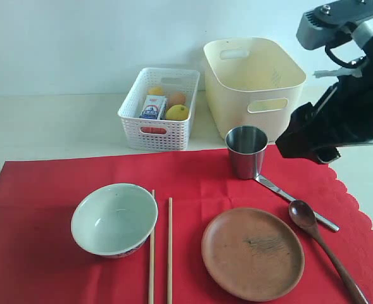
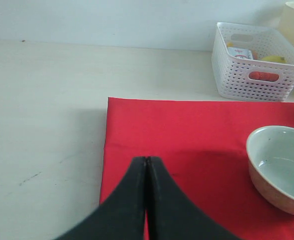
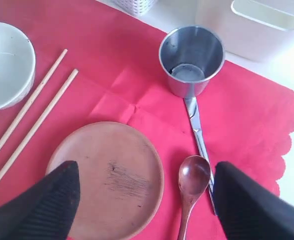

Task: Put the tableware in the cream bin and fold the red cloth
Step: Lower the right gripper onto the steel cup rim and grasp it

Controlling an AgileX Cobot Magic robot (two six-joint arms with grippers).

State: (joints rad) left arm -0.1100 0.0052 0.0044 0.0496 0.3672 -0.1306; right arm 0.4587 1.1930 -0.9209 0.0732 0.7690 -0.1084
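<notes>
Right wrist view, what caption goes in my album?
Open hand hovers over round brown plate, dark wooden spoon, steel cup on red cloth.

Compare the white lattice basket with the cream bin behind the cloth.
The white basket has perforated lattice walls; the cream bin has smooth solid ones. The basket is smaller and lower than the bin. The basket holds a lemon and a small carton; nothing shows inside the bin from here. Both are open-topped with handle cut-outs and stand side by side just beyond the red cloth.

Bare red cloth (image 1: pixel 40 190) left of bowl (image 1: pixel 114 218); steel cup (image 1: pixel 246 152) close before cream bin (image 1: pixel 233 114)
</notes>
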